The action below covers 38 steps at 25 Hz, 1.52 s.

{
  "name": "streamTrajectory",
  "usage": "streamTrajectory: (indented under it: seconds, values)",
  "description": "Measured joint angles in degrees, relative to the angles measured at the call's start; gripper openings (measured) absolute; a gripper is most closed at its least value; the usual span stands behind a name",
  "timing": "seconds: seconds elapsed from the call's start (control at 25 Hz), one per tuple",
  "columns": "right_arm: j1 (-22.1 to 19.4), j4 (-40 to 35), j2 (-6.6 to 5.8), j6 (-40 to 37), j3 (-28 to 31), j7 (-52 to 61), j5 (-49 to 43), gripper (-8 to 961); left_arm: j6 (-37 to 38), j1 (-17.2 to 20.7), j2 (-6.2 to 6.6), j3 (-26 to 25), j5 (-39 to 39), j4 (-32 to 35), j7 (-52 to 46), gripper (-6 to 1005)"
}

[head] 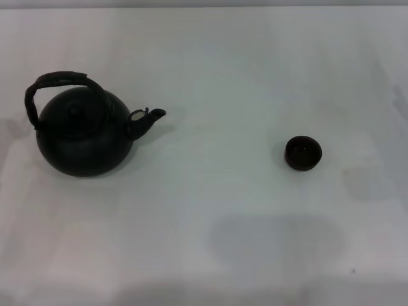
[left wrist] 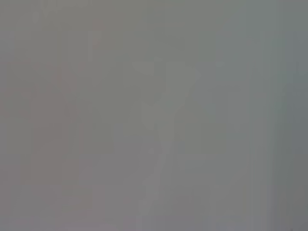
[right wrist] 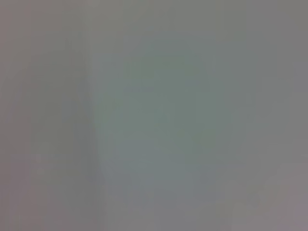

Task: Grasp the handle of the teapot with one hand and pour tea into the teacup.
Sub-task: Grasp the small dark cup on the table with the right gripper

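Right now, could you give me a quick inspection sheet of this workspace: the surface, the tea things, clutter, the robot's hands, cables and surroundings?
Surface: white table, plain, with faint shadows near the front edge.
Job's things: black teapot upright on the robot's left, lid on, spout pointing toward the teacup; its handle arches over the lid, untouched. The teacup stands upright on the right, well apart from the pot; contents cannot be told.
Clutter: nothing seen.
Grippers: neither end effector in view; both wrist views show only a blank grey field.
Cables: nothing seen.
Surroundings: nothing seen beyond the table.
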Motion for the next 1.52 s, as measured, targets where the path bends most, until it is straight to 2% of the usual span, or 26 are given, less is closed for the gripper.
streamTrajectory:
  seconds: [0.84,1.16,1.36,1.52]
  values:
    - [-0.11,-2.52,-0.01,0.79,-1.16,5.69,-0.83,860,-0.64,1.18,0.06,-0.44,0.35,1.1,-0.13,796]
    - [-3.42,-13.38,-0.17,3.49,-7.92,15.63,-6.94,861,-0.04,1.22,0.23,-0.44,0.21,1.68,-0.16,798]
    - [-5.43,-23.67,-0.27,6.97,-8.84,25.39,-14.5,859,0.17,1.45,0.23,-0.44,0.21,1.77,-0.16,797]
    - [-5.13,-29.21,-0.26,8.68,-8.9,31.84,-20.73,857,1.1,1.36,0.23,-0.38,0.29,1.78,-0.16,797]
